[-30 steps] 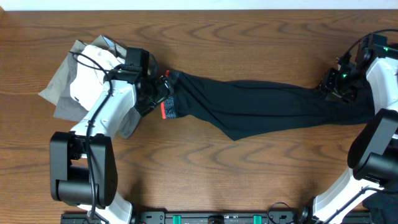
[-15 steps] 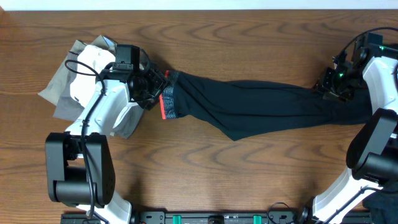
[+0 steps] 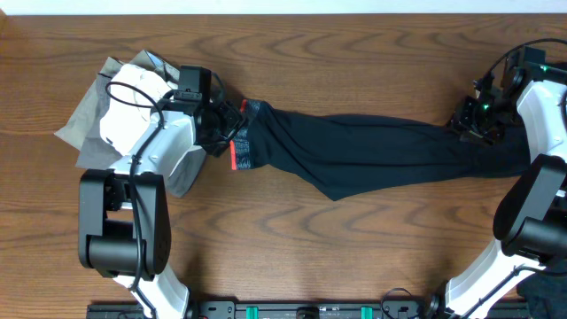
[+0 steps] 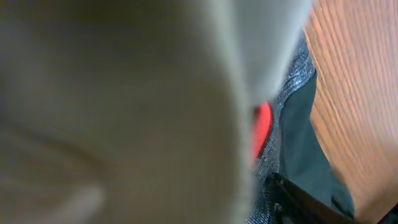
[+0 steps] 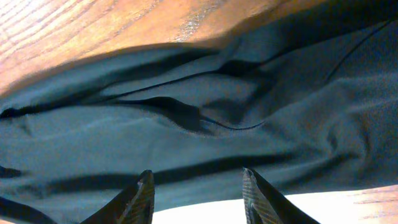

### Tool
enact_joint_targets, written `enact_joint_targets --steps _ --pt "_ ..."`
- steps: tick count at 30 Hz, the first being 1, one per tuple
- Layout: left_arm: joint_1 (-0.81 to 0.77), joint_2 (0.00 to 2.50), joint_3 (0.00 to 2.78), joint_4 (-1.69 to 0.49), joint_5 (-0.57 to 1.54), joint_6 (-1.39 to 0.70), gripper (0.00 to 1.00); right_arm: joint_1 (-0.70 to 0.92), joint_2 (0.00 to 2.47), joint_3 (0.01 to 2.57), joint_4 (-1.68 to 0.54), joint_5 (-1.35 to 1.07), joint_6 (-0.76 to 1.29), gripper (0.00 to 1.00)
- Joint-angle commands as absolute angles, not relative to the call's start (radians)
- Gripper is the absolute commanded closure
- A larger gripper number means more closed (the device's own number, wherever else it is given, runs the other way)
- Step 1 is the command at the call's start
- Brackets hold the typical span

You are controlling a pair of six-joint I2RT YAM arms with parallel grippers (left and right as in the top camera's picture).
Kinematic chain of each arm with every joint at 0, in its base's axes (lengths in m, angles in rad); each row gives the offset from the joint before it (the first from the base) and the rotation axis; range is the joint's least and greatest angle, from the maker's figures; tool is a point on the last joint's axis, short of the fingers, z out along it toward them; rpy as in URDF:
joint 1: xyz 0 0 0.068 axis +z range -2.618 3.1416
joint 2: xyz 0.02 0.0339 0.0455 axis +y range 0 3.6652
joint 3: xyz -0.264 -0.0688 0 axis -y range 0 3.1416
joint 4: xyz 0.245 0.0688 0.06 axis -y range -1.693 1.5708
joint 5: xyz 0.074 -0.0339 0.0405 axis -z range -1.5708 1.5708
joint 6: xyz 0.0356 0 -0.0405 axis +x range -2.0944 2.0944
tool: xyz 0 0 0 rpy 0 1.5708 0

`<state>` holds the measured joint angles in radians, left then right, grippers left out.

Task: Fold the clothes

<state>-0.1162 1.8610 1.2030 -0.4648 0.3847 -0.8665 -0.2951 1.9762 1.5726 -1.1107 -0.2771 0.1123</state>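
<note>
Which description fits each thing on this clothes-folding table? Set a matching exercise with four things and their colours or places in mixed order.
Things:
1. leggings
2. waistband edge
3. left gripper
4. right gripper

Descriptions:
A. coral-red
B. at the leg end of the garment
C. black, stretched out long
D. at the waist end of the garment

Pairs: 1-C, 2-A, 3-D, 4-B

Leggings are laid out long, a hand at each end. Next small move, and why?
Probably close the left hand on the waistband end of the leggings. The right hand's fingers stand apart over the black fabric with nothing pinched, and the left hand sits at the grey waistband, its grip hidden. Both ends likely need holding before a fold.
</note>
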Motion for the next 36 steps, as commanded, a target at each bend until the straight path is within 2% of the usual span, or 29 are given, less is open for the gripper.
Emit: enact_joint_targets --steps 1,6,7,12,18,31,34,36 --pt "-0.138 1.872 1.201 -0.465 0.373 -0.865 0.46 -0.287 1.954 1.589 -1.111 -0.286 0.096 0.55" --pt "-0.146 1.872 1.201 -0.467 0.373 -0.834 0.90 -0.287 1.954 1.589 -1.112 -0.286 0.096 0.55" --pt "-0.146 1.869 1.202 -0.466 0.373 -0.825 0.94 -0.287 1.954 1.589 -1.112 -0.286 0.096 0.55" --pt "-0.145 1.840 1.224 -0.465 0.367 -0.764 0.94 -0.287 1.954 1.589 -1.115 -0.286 0.096 0.55" --pt "-0.146 1.720 1.241 -0.472 0.238 -0.678 0.94 -0.287 1.954 1.589 -1.114 -0.286 0.096 0.55" --pt "-0.160 1.692 1.198 -0.704 0.083 -0.632 0.94 -0.287 1.954 1.589 -1.103 -0.285 0.096 0.55" --pt "-0.160 1.697 1.195 -0.756 0.048 -0.627 0.92 -0.287 1.954 1.589 -1.103 -0.285 0.096 0.55" --pt "-0.158 1.697 1.195 -0.792 0.017 -0.624 0.85 -0.287 1.954 1.589 -1.103 -0.285 0.096 0.55"
